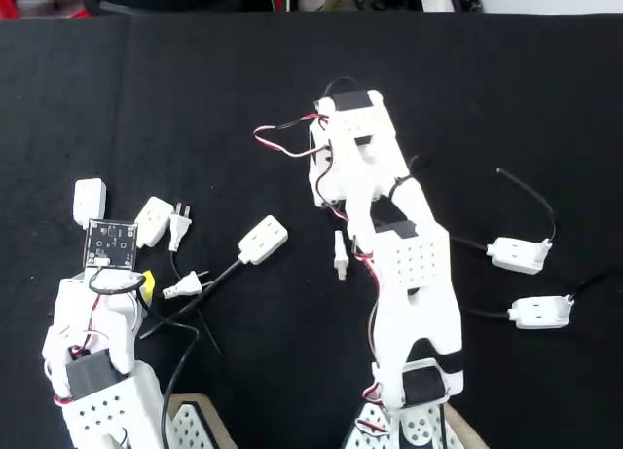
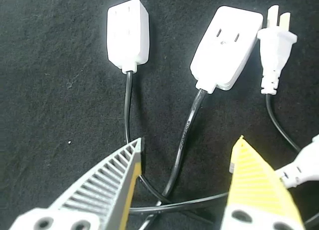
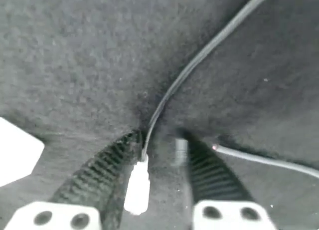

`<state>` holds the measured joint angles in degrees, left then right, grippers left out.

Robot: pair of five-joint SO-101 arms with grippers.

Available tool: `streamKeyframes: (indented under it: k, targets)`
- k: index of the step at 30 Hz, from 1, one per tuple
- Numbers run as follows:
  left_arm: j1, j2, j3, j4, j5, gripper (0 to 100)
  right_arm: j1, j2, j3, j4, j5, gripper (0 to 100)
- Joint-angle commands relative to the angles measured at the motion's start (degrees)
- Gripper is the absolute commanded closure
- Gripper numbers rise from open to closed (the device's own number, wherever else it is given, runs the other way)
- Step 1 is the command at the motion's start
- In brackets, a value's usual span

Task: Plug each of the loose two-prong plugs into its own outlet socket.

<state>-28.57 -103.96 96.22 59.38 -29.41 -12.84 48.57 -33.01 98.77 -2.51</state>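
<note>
My left gripper (image 2: 188,140) is open, low over the black cloth, with black cables running between its grey and yellow fingers. Just past its tips lie two white outlet sockets (image 2: 128,33) (image 2: 226,44) and a loose white plug (image 2: 274,45). In the high view these are the sockets (image 1: 90,201) (image 1: 154,220) and the plug (image 1: 179,225), and a second plug (image 1: 185,287) lies beside my left arm. My right gripper (image 3: 159,137) is open around a white plug (image 3: 137,186). This plug rests against one dark finger, with a gap to the other, and shows in the high view as the plug (image 1: 340,254).
A third socket (image 1: 263,240) lies mid-table on a black cable. Two more sockets (image 1: 519,255) (image 1: 540,312) lie at the right with their cables. The right arm (image 1: 389,235) stretches up the middle of the cloth. Cables cross beside the left arm.
</note>
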Motion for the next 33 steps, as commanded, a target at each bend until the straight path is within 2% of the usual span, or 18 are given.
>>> streamKeyframes:
  k: [1,11,21,25,33]
  targets:
    - [0.7,-0.3,1.1,-0.1,-0.4,72,0.3,-0.6,-2.8,1.8,1.6,75.1]
    - [0.7,-0.3,1.1,-0.1,-0.4,72,0.2,-7.6,0.0,2.4,1.6,75.1]
    - [0.7,-0.3,1.1,-0.1,-0.4,72,-4.6,-23.2,17.6,2.4,1.9,75.1]
    - [0.7,-0.3,1.1,-0.1,-0.4,72,-7.2,-23.0,22.3,2.2,1.6,75.1]
    - [0.7,-0.3,1.1,-0.1,-0.4,72,-7.3,-13.1,20.4,2.0,1.5,75.1]
